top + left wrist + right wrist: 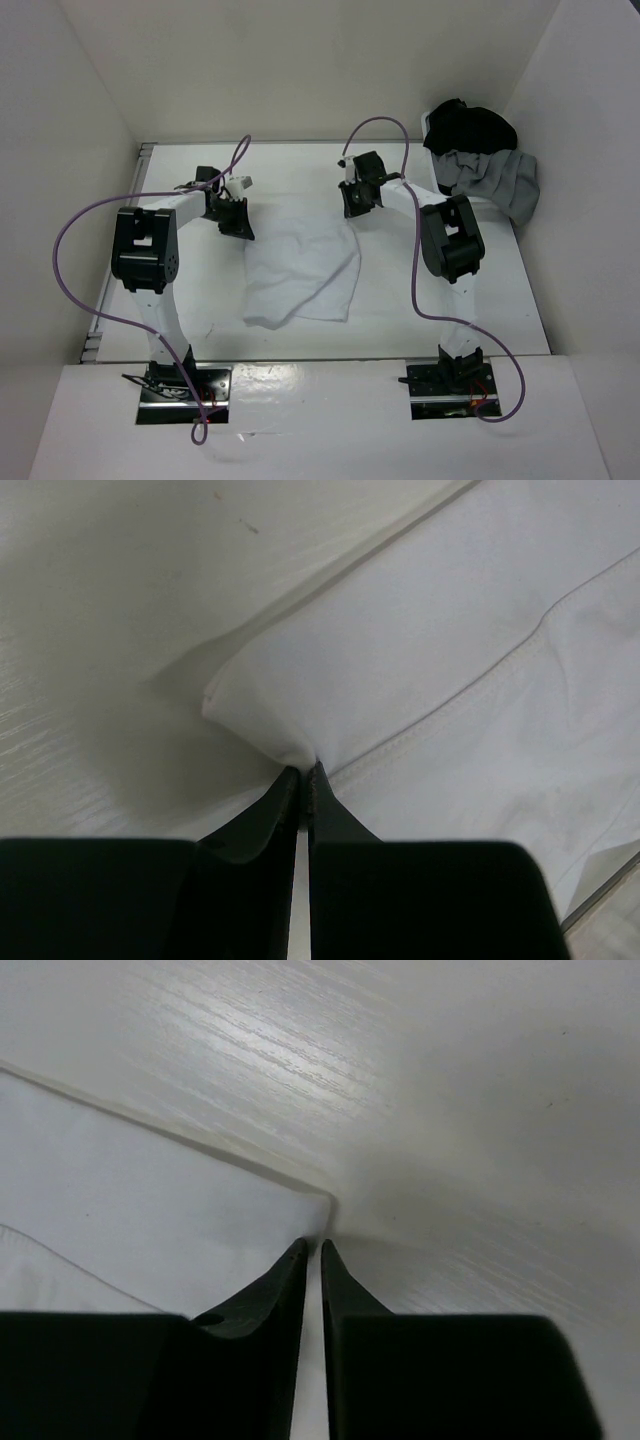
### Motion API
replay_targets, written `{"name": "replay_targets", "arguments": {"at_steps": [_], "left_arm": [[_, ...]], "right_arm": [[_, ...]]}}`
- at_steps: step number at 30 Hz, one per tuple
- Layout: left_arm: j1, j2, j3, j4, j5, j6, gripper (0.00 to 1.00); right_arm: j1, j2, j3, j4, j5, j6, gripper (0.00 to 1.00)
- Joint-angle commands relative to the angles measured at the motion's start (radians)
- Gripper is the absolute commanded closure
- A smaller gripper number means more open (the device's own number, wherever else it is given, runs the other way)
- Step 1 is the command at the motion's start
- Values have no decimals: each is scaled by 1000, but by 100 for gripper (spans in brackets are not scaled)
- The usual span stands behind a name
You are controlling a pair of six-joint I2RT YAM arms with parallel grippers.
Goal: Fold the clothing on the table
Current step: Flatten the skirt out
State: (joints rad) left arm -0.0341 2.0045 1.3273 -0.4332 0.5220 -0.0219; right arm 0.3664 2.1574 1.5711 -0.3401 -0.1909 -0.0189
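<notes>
White, thin clothing lies rumpled near the middle of the tabletop, one layer over another, with a stitched hem crossing it in the left wrist view. The left gripper is at the cloth's far left corner, its fingers pressed together on a small peak of fabric raised off the surface. The right gripper is at the far right corner, with only a slit between its fingers. The cloth's edge runs into that slit, but the gripper is opening at the corner, not yet gripping it. A grey garment and a black garment are heaped at the tabletop's far right corner, well apart from the clothing.
</notes>
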Motion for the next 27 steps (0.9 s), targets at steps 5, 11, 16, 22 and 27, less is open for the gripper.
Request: {"name": "replay_targets", "arguments": {"at_steps": [5,11,16,22,27], "left_arm": [[5,-6,-11,-4,36,30,95],[5,-6,-11,-4,36,39,95],[5,-6,-11,-13,47,39,95],[5,-6,-11,-13,47,39,95],[5,4,-2,-13,56,39,95]], "right_arm": [[-3,18,38,-45,-71,-16,52],[-3,18,38,-45,-124,-7,40],[-3,27,38,-45,-142,-7,44],[-3,45,38,-45,-162,-16,62],[-3,56,38,-54,-173,-16,82]]}}
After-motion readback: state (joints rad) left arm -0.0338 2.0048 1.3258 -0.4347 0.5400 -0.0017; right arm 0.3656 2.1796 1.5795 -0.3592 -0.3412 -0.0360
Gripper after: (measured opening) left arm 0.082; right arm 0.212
